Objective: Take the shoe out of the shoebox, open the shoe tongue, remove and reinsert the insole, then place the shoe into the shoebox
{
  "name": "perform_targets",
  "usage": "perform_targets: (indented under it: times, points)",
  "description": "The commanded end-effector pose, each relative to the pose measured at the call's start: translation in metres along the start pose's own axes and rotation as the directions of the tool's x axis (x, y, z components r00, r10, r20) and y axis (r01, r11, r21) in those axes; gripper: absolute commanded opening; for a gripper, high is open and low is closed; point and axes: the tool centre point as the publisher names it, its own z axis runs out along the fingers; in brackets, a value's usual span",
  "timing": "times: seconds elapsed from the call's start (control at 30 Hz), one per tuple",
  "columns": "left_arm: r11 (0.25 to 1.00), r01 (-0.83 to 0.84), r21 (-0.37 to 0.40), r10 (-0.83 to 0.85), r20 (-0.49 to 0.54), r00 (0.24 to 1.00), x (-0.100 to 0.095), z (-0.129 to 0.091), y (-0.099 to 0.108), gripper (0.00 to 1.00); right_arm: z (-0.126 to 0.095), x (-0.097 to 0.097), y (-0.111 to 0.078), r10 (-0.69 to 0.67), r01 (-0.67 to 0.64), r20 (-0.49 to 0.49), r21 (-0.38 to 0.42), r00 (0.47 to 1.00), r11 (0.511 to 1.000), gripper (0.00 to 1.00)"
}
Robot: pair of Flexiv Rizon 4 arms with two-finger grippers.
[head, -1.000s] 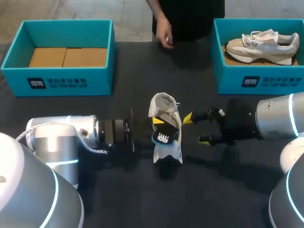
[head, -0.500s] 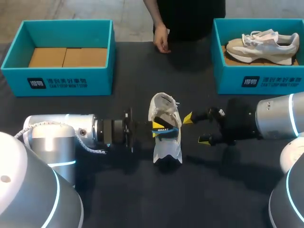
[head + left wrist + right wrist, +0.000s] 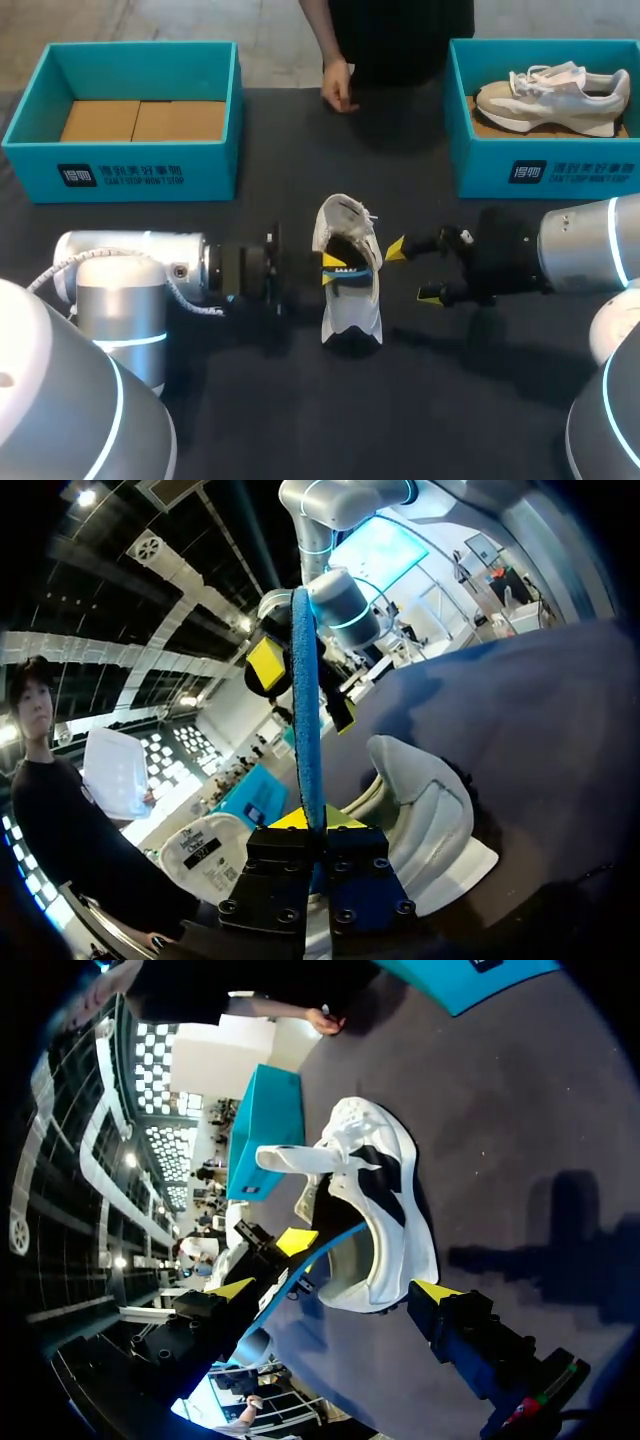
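A white shoe (image 3: 350, 300) lies on the black table at the middle, toe away from me, its tongue (image 3: 300, 1159) pulled up. My left gripper (image 3: 333, 265) comes in from the left and is shut on the blue-edged insole (image 3: 305, 710), which stands on edge over the shoe's opening. The same insole (image 3: 322, 1251) shows as a blue strip running out of the shoe (image 3: 385, 1210). My right gripper (image 3: 412, 271) hangs open just right of the shoe, touching nothing; one yellow fingertip (image 3: 437, 1291) shows beside the shoe's sole.
An open teal box (image 3: 140, 175) with a cardboard floor stands at the back left. A second teal box (image 3: 500, 170) at the back right holds another pale shoe (image 3: 555, 92). A person's hand (image 3: 338, 85) hangs over the far edge.
The left gripper has closed on the insole. The insole, earlier showing its dark face above the shoe, now stands edge-on and lower in the opening. The right arm has not moved.
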Motion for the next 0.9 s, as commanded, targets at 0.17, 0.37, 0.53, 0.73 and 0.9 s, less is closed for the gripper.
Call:
perform_targets:
  times: [0.17, 0.37, 0.53, 0.73, 0.9]
  points:
    - [1.000, 0.007, -0.011, -0.007, -0.013, 1.000, -0.002, 0.007, 0.008, 0.00, 0.001, 0.002, -0.001, 0.002, -0.002, 0.009, -0.003, 1.000, 1.000, 1.00]
    - [1.000, 0.007, -0.006, -0.007, 0.003, 1.000, -0.002, 0.002, -0.006, 0.45, 0.001, 0.002, -0.001, 0.002, -0.002, 0.009, -0.003, 1.000, 1.000, 1.00]
    - [1.000, -0.007, -0.007, 0.007, 0.004, 1.000, -0.003, -0.003, -0.021, 0.52, 0.001, 0.002, -0.001, 0.002, -0.002, 0.009, -0.003, 1.000, 1.000, 1.00]
    - [0.999, -0.030, -0.014, 0.030, -0.003, 1.000, -0.007, -0.008, -0.034, 0.44, 0.001, 0.002, -0.001, 0.002, -0.002, 0.009, -0.003, 1.000, 1.000, 1.00]
    - [0.999, -0.036, -0.009, 0.036, -0.030, 0.999, -0.005, -0.005, -0.037, 0.20, 0.001, 0.002, -0.001, 0.002, -0.002, 0.009, -0.003, 1.000, 1.000, 1.00]
